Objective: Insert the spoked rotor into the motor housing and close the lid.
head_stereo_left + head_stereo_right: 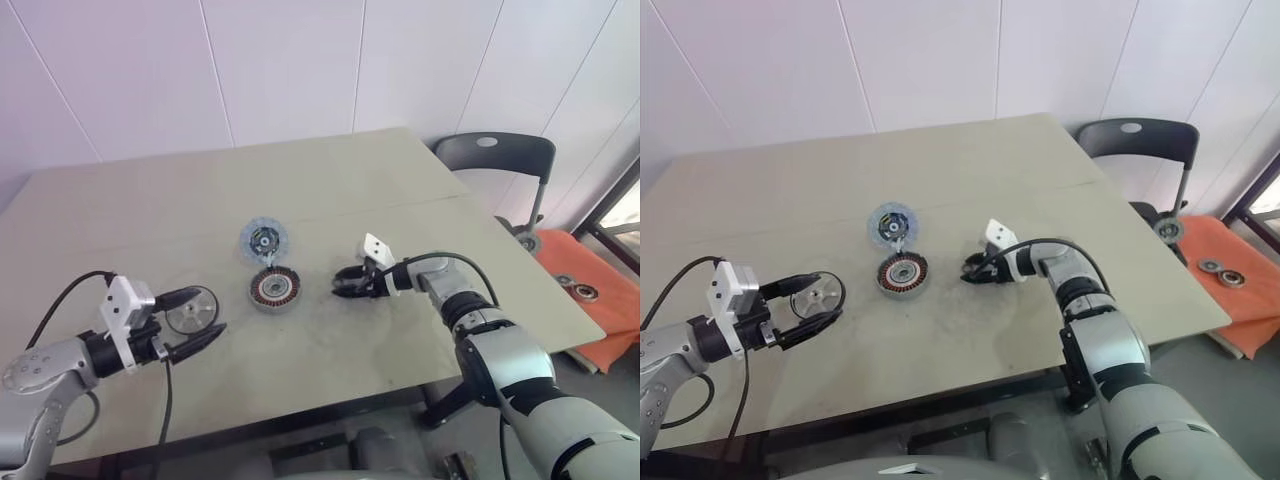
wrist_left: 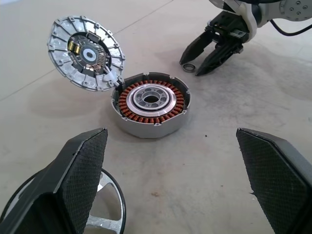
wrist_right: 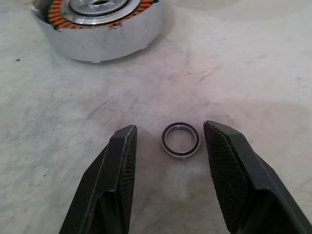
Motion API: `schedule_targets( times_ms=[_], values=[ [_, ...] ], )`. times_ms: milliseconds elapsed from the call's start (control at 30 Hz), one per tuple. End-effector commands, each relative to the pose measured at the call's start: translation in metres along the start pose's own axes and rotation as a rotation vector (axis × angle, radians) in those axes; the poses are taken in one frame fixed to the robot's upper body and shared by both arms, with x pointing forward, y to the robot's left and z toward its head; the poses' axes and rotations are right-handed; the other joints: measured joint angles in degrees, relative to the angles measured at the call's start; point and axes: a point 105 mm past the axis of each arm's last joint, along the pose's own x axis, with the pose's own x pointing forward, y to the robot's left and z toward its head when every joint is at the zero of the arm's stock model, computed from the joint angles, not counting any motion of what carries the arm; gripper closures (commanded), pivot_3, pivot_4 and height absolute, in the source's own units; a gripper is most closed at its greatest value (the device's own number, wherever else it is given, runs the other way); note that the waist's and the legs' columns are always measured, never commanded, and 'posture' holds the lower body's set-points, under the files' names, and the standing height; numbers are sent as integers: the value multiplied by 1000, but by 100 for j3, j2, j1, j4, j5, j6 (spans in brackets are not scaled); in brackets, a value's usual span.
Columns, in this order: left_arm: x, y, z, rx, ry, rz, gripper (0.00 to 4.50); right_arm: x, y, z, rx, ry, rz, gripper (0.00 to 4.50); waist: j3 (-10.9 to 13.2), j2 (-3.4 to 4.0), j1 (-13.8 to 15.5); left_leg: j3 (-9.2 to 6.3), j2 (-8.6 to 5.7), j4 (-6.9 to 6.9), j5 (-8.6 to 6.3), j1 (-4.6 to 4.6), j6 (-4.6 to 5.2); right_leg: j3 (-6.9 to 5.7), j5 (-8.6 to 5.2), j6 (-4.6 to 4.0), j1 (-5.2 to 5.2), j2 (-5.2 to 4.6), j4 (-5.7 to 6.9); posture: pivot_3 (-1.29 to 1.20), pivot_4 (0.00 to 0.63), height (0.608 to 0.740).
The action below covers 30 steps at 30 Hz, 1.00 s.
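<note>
A: While the left gripper [image 1: 200, 315] hangs with its black fingers spread wide, where's the spoked rotor?

B: That small dark-rimmed wheel with silver spokes [image 1: 191, 309] lies flat on the beige table [image 1: 400, 180] just beside those fingers, untouched.

A: And the housing?

B: The round silver motor housing with copper windings [image 1: 275, 289] sits mid-table, empty; its flat pale blue-grey lid [image 1: 264, 240] tilts open at its far edge.

A: On the right?

B: The right gripper [image 3: 168, 141], half open, straddles a small metal ring [image 3: 180, 139] without pinching it. Insertion and closing both remain.
</note>
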Motion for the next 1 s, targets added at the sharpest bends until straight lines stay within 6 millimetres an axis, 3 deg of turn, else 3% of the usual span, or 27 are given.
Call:
schedule_targets(
  times_ms=[33,633,733,833,1000],
  values=[
    [1,0,7,25,-26,-6,0,0,-5,12,-37,-30,-22,2260,0,0,1,0,0,0,0,0,0,0,0,0,0,0,0,0,0,740],
    [2,3,13,43,-29,-9,0,1,-2,6,-26,-6,-9,2260,0,0,-1,0,0,-1,0,1,0,1,-1,-1,1,0,0,0,0,740],
    [1,2,13,44,-28,-7,0,2,-2,4,-33,3,-10,2817,0,0,-1,0,0,-2,0,1,0,1,-1,-1,0,0,-1,0,0,740],
    [1,2,13,45,-28,-7,0,3,-1,3,-34,10,-11,3776,0,-1,-1,-1,-3,-1,0,5,0,4,-2,-3,2,1,0,0,0,740],
    [-1,-1,11,35,-5,-35,0,3,-2,4,-39,13,-17,3776,-1,-2,-3,-22,-21,0,0,14,0,14,-8,-14,7,3,0,0,0,740]
  ],
)
